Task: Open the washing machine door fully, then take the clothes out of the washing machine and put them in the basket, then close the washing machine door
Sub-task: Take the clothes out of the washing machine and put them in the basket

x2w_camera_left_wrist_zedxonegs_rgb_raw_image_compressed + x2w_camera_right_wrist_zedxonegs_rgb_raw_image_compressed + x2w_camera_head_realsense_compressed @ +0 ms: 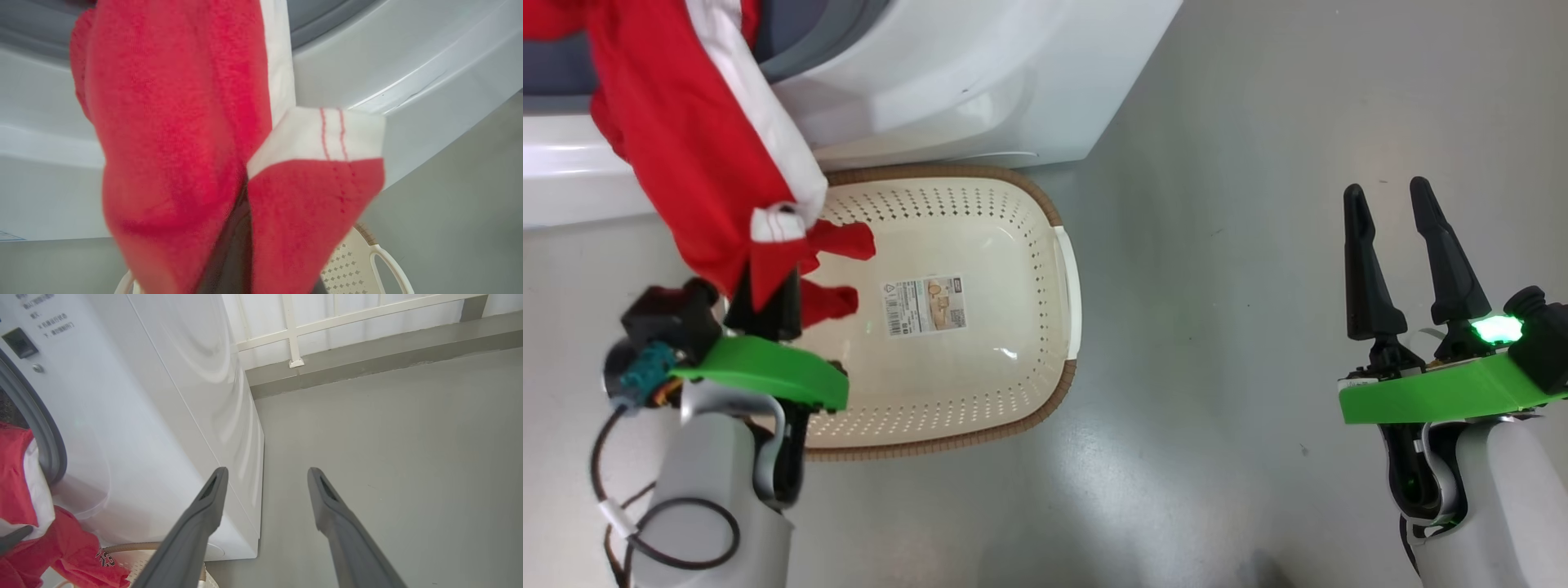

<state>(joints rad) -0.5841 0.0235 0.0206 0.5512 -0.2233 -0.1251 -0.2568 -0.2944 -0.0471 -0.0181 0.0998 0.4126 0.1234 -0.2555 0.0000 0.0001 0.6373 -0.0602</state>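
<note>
Red clothes (pixel 686 147) with white panels hang out of the washing machine (pixel 947 73) opening at the top left, down over the basket's left end. My left gripper (pixel 766 298) is shut on their lower edge, above the cream basket (pixel 980 359). In the left wrist view the clothes (pixel 171 143) wrap a dark finger (pixel 233 253), with the basket (pixel 351 265) below. My right gripper (pixel 1388 196) stands open over bare floor, right of the basket; its wrist view shows the right gripper (pixel 266 473), the washing machine (pixel 143 416) and the clothes (pixel 24 486). The washing machine door is out of view.
The basket stands on grey floor (pixel 1217 245) right against the machine's front. It holds a label sticker (pixel 925 305). Beyond the machine's side, a low grey ledge (pixel 367 355) and a white railing (pixel 292 330) bound the floor. A dark cable (pixel 654 539) loops off my left forearm.
</note>
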